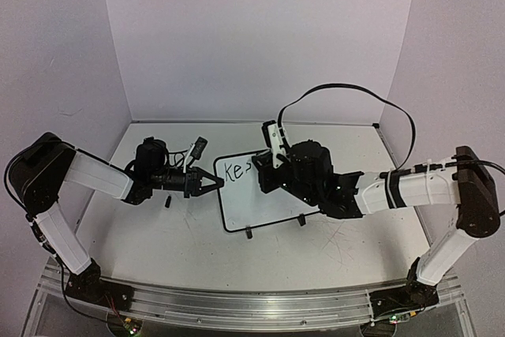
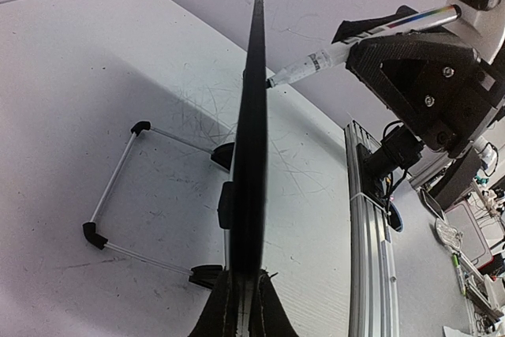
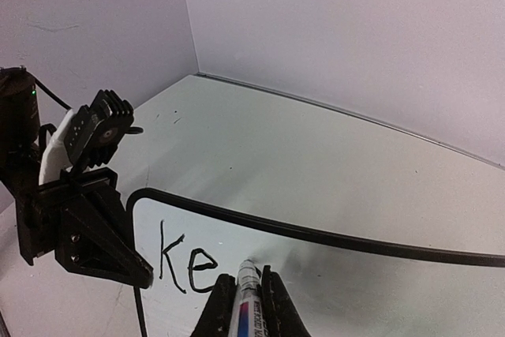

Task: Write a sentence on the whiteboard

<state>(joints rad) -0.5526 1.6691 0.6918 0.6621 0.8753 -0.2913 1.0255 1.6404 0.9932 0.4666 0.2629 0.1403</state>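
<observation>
So, top view: whiteboard (image 1: pixel 272 203) sits mid-frame, left gripper (image 1: pixel 215 183) clamped on its left edge. Left wrist: board edge-on, table (image 2: pixel 95 53) stretching away left. Right wrist: right gripper (image 3: pixel 246 296) pinches marker (image 3: pixel 248 270), tip beside the sentence (image 3: pixel 185 262), just "Kes", bottom-left.

Propped whiteboard (image 1: pixel 264 204), black "Kes" lettering (image 1: pixel 235 170) top-left

One whiteboard (image 1: pixel 272 209), one marker (image 3: pixel 246 288), two claws (image 1: pixel 219 184) (image 1: pixel 259 166)

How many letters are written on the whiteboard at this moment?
3: a K near the left edge of the whiteboard, an e right beside it, and an s at the marker tip. The s is mostly hidden in the right wrist view.
</observation>
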